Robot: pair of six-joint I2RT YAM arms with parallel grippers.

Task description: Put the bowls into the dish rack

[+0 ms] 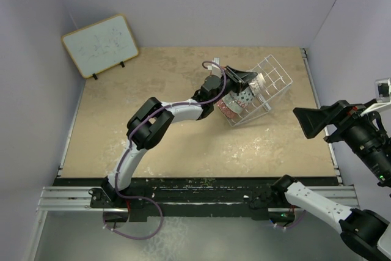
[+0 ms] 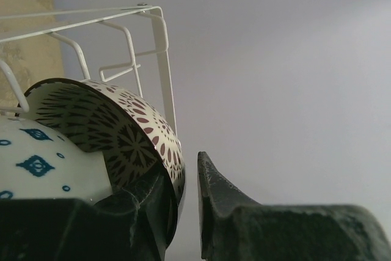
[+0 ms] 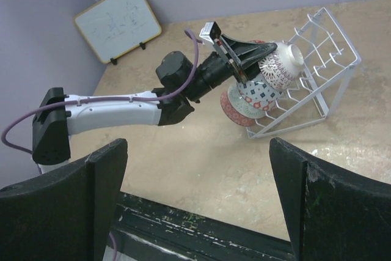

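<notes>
Dish rack [image 1: 276,82]: a white wire rack on the far right part of the table [image 1: 177,145], tipped up at an angle rather than lying flat, with its prongs pointing sideways.
Bowls: a cluster leans together at the rack's lower left end. The right wrist view shows at least three, but the full count cannot be told.
Red bowl [image 3: 231,109]: outermost in the cluster and nearest the table.
Blue-patterned bowl [image 3: 259,93]: next in, on edge against the wires.
Brown-patterned bowl [image 3: 278,68]: uppermost, white outside with a dark brown pattern, its foot turned toward the rack's open grid.
Left arm [image 1: 174,113]: stretched across the table to the rack's left end.
Left jaws: narrowly parted with the brown-patterned bowl's rim between them. One finger [image 2: 146,212] lies against the bowl's inner side, while the other finger [image 2: 214,200] stands just clear of the outer wall — a thin gap shows there.
Right arm [image 1: 360,136]: held off the table's right edge, well apart from the rack.
Right jaws: wide apart — nothing between them.
Whiteboard [image 1: 101,44]: wood-framed, propped at the far left corner.
</notes>
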